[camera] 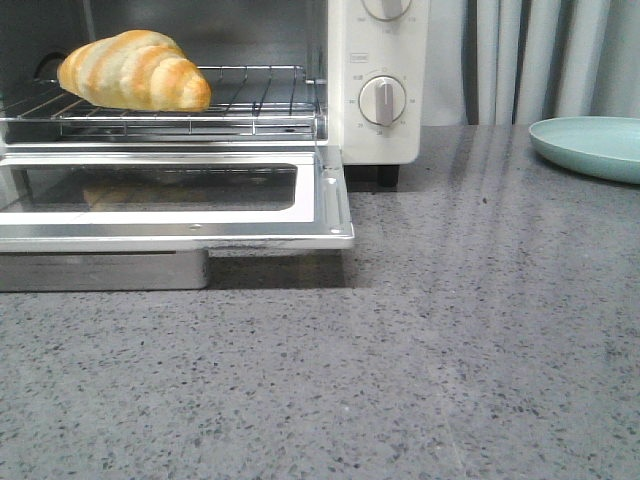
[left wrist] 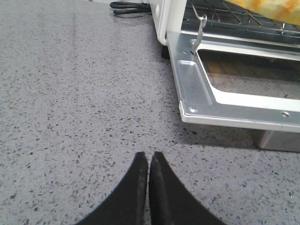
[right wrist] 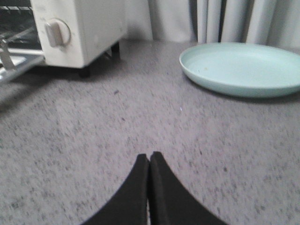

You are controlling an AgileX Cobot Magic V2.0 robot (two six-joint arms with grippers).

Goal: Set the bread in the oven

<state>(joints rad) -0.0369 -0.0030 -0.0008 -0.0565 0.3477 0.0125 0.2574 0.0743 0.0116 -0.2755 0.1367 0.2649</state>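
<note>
The grey desk (camera: 450, 330) carries the oven (camera: 375, 80) at ten o'clock, door (camera: 330, 205) dropped open; a plate (camera: 590, 145) sits at two o'clock. The bread (camera: 133, 70) lies on the rack (camera: 255, 105) inside; left claw (left wrist: 149, 164) and right claw (right wrist: 149, 164) are pressed together, holding nothing.
</note>
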